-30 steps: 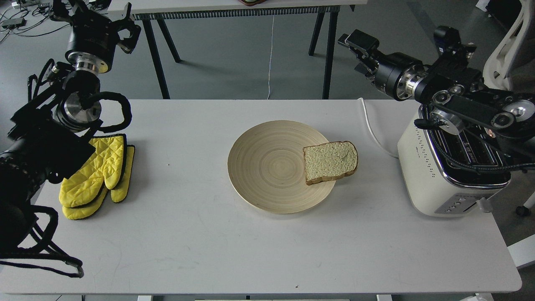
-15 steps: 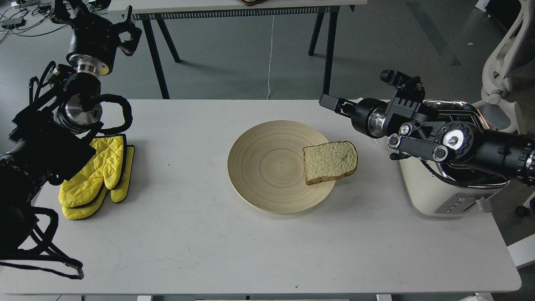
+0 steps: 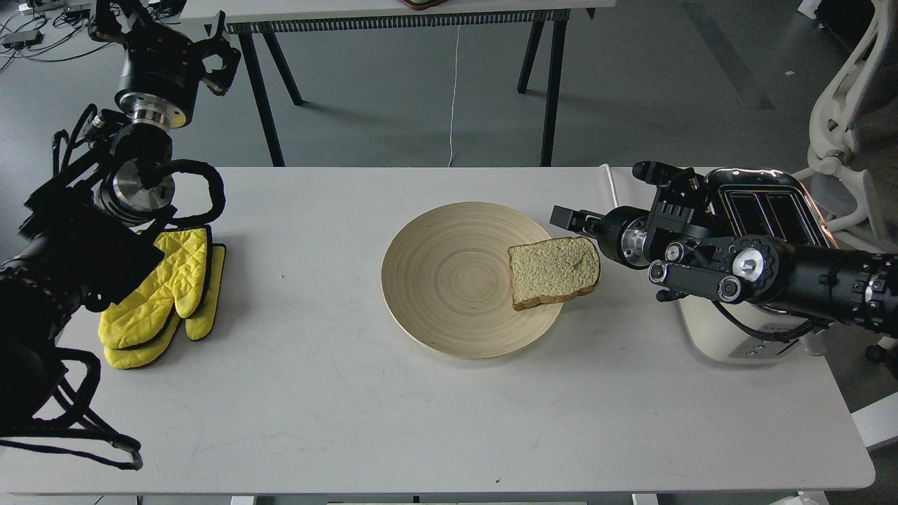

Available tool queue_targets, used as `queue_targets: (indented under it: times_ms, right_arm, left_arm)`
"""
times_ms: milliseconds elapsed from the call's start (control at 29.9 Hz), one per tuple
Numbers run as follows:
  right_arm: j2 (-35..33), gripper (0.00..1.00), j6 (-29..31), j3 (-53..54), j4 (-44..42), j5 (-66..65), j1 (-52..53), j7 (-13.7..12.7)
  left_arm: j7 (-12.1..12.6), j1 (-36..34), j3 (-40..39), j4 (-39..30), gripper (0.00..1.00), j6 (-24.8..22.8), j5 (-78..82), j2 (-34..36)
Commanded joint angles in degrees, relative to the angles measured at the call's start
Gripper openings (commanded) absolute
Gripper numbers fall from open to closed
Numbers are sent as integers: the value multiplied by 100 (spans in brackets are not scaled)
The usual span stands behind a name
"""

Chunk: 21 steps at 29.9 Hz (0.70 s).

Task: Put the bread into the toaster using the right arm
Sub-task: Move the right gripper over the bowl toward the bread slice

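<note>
Bread (image 3: 554,271) is lying flat on the right edge of the wooden plate (image 3: 449,280), rounded top facing the toaster (image 3: 744,337), crust hanging a bit past the rim. Longer than wide, long axis running left to right. The right gripper (image 3: 570,218) sits just up and right of it, near but not touching, and it's too dark and end-on to tell how wide it's set. The left gripper (image 3: 165,28) is way off on the far side, above the yellow mitts (image 3: 158,298) on the counter (image 3: 421,421); that one's wide open.

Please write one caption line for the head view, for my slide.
Right end effector nears bread slice on bamboo plate; toaster waits behind.
</note>
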Motion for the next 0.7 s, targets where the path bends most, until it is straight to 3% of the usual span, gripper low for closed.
queue_targets:
  times_ms: [0,368,669]
  right_arm:
    - [-11,86,3,-29,47,-4,-22,-26]
    - [6,72,-6,-126,82,13,-242,-281]
    - [50,64,-6,-73,82,22,-383,-281]
  left_arm:
    - [1,0,-1,0,100,0,0,0]
    - [-17,0,-1,0,100,0,0,-18]
    - [-26,0,-10,0,100,0,0,-18]
